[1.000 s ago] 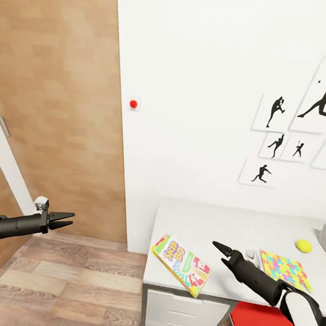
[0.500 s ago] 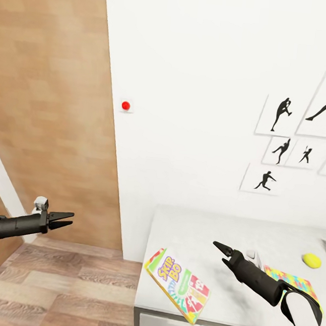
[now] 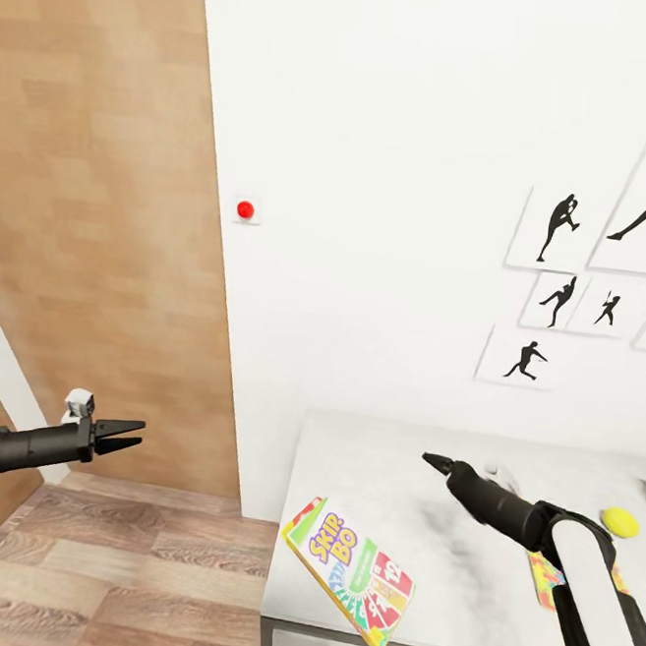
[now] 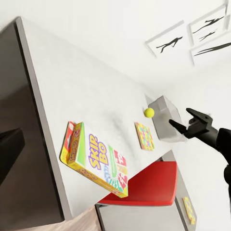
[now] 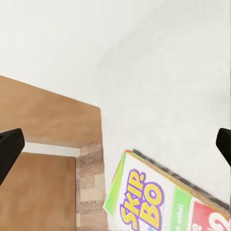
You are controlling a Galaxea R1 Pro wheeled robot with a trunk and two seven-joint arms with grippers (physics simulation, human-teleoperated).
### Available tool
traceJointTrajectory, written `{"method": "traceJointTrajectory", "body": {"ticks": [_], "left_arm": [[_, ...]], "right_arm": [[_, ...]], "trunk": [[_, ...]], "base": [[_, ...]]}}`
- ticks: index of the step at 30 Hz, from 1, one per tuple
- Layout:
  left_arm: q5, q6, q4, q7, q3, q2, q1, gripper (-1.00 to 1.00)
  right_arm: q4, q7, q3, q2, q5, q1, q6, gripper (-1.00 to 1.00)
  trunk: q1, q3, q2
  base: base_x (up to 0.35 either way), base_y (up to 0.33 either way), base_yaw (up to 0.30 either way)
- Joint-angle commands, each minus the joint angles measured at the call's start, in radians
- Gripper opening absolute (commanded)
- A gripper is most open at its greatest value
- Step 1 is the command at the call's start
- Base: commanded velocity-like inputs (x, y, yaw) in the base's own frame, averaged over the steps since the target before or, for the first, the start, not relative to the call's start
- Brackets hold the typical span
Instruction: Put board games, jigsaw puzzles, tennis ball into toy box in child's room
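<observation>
Both end effectors are empty: left end effector (image 3: 126,435) spread, right end effector (image 3: 435,462) I cannot tell. Next job, I think: grab the Skip-Bo game (image 3: 348,572) on the desk (image 3: 388,468).

Skip-Bo box (image 5: 159,197) on white table (image 5: 173,82), wooden floor (image 5: 89,192)

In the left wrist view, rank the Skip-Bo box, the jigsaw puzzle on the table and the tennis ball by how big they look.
1. The multicoloured Skip-Bo card game box looks largest, though it is also nearest the camera.
2. The flat, brightly patterned jigsaw puzzle box.
3. The yellow tennis ball looks smallest.
</observation>
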Motion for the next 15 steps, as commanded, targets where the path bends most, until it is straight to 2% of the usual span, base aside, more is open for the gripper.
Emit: {"method": "traceJointTrajectory", "body": {"ticks": [1, 4, 5, 6, 7, 8, 10, 11, 12, 13, 15], "left_arm": [[-0.008, 0.010, -0.001, -0.008, 0.002, 0.000, -0.001, 1.00], [-0.008, 0.010, -0.001, -0.008, 0.003, 0.004, -0.001, 1.00], [-0.008, 0.010, -0.001, -0.008, 0.003, 0.004, -0.001, 1.00], [-0.008, 0.009, -0.001, -0.008, 0.003, 0.005, -0.001, 1.00], [-0.008, 0.009, -0.001, -0.008, 0.003, 0.006, -0.001, 1.00], [-0.007, 0.009, -0.001, -0.008, 0.003, 0.006, -0.001, 1.00], [-0.008, 0.009, -0.001, -0.008, 0.003, 0.006, -0.001, 1.00], [-0.008, 0.009, -0.001, -0.008, 0.003, 0.006, -0.001, 1.00], [-0.008, 0.009, -0.001, -0.008, 0.003, 0.007, -0.001, 1.00], [-0.007, 0.009, -0.001, -0.008, 0.003, 0.007, -0.001, 1.00], [-0.008, 0.009, -0.001, -0.008, 0.003, 0.007, -0.001, 1.00]], "right_arm": [[0.003, -0.039, 0.011, 0.000, -0.008, -0.029, 0.015, 1.00], [0.080, -0.175, 0.075, 0.003, -0.009, -0.162, 0.056, 1.00], [0.108, -0.201, 0.088, 0.005, -0.009, -0.190, 0.060, 1.00], [0.177, -0.250, 0.112, 0.013, -0.008, -0.245, 0.065, 1.00], [0.217, -0.272, 0.122, 0.020, -0.008, -0.274, 0.067, 1.00], [0.306, -0.309, 0.139, 0.037, -0.005, -0.332, 0.070, 1.00], [0.408, -0.338, 0.151, 0.057, -0.003, -0.387, 0.071, 1.00], [0.517, -0.361, 0.159, 0.078, 0.003, -0.440, 0.070, 1.00], [0.571, -0.369, 0.163, 0.089, 0.008, -0.465, 0.068, 1.00], [0.675, -0.382, 0.172, 0.108, 0.028, -0.513, 0.059, 1.00], [0.767, -0.390, 0.180, 0.125, 0.062, -0.554, 0.037, 1.00]], "trunk": [[0.001, -0.002, -0.002], [0.001, -0.002, -0.002], [0.001, -0.002, -0.002], [0.001, -0.002, -0.002], [0.001, -0.002, -0.002], [0.001, -0.002, -0.002], [0.001, -0.002, -0.002], [0.001, -0.002, -0.002], [0.001, -0.002, -0.002], [0.001, -0.002, -0.002], [0.001, -0.002, -0.002]], "base": [[0.001, -0.001, 0.000], [0.000, 0.000, 0.000], [0.000, 0.000, 0.000], [0.000, 0.000, 0.000], [0.000, 0.000, 0.000], [0.000, 0.000, 0.000], [0.000, 0.000, 0.000], [0.000, 0.000, 0.000], [0.000, 0.000, 0.000], [0.000, 0.000, 0.000], [0.000, 0.000, 0.000]]}}
